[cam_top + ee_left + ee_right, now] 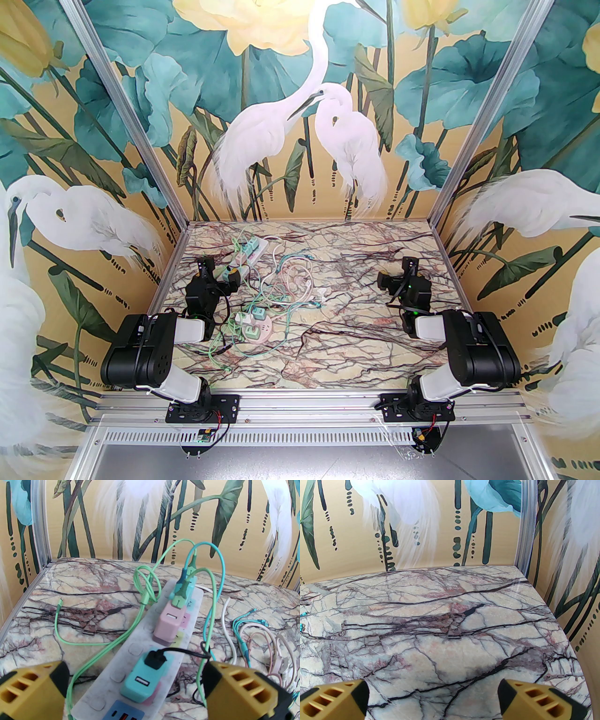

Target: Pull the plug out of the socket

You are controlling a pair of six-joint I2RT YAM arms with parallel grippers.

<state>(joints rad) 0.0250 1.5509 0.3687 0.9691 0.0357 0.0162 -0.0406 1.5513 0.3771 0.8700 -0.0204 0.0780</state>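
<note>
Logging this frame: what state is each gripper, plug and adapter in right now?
left gripper, open, aimed at the teal adapter.
right gripper, open, over bare table.
teal adapter, seated in the power strip.
black plug, inserted in the teal adapter.
pink adapter, seated in the power strip, green cable plugged in.

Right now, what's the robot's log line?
left gripper open, facing teal plug in power strip | right gripper open above table | plug not pulled
</note>
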